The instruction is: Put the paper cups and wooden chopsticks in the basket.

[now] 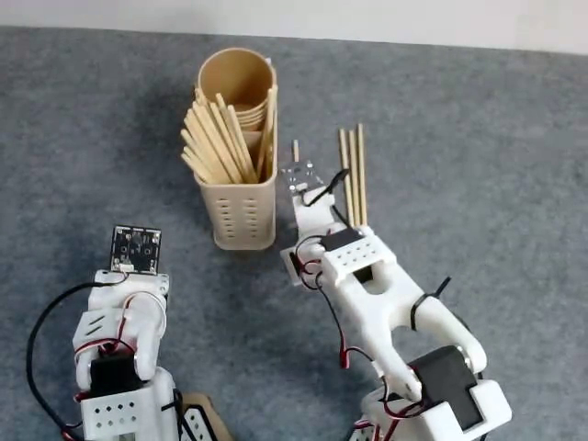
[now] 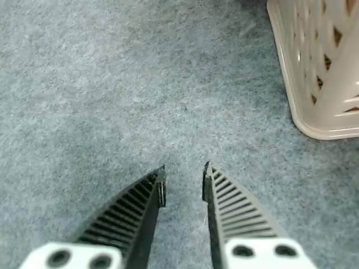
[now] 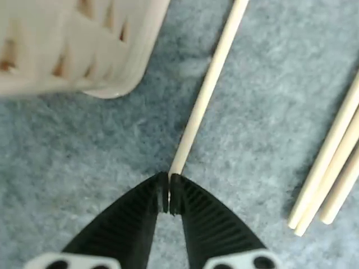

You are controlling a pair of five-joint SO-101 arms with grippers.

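A beige slotted basket point(image 1: 241, 216) lies on the grey carpet, holding stacked paper cups point(image 1: 237, 78) and several wooden chopsticks point(image 1: 220, 142). To its right, my right gripper point(image 3: 169, 193) is shut on the near end of a single chopstick point(image 3: 207, 89) that lies on the carpet beside the basket's corner point(image 3: 73, 45). From above, that chopstick point(image 1: 295, 149) pokes out beyond the right gripper point(image 1: 299, 175). Three more chopsticks point(image 1: 354, 175) lie side by side just right of it. My left gripper point(image 2: 184, 179) hangs open over bare carpet, short of the basket point(image 2: 314, 67).
Grey carpet covers the whole work area, with free room left of the basket and at the far right. The three loose chopsticks point(image 3: 331, 168) lie close to the right gripper's side. A pale wall edge runs along the back.
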